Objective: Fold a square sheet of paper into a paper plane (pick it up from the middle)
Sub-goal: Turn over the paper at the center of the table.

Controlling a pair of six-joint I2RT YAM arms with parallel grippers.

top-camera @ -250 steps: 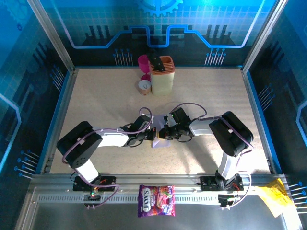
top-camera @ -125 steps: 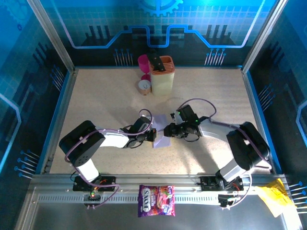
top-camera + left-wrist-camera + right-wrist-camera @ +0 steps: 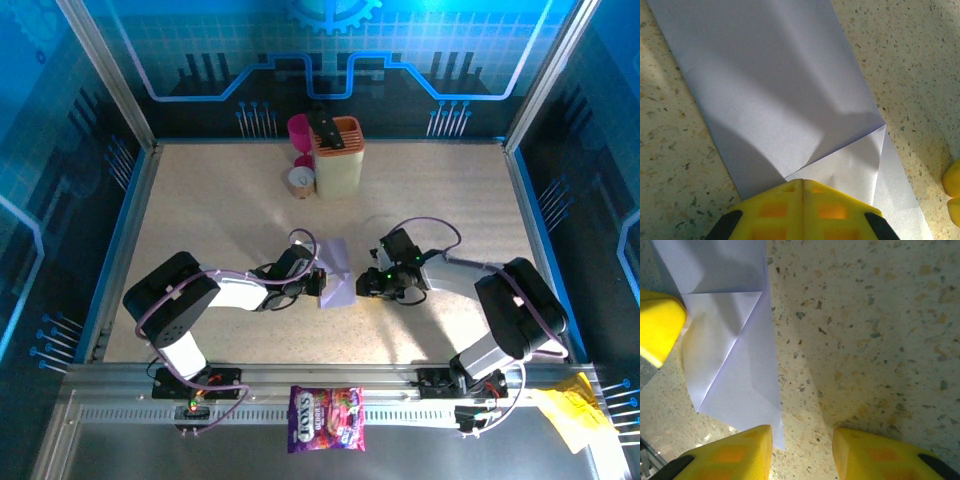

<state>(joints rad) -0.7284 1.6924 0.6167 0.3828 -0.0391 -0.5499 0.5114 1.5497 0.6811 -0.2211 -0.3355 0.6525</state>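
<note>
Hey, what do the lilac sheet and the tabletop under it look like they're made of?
Lilac sheet: thin matte paper. It holds sharp, straight creases and a folded-in corner.
Tabletop: probably smooth speckled laminate or a stone-look composite, beige with dark and tan flecks. The look alone doesn't settle which.

lilac square sheet of paper [image 3: 337,278], corner folded, lying flat
</note>
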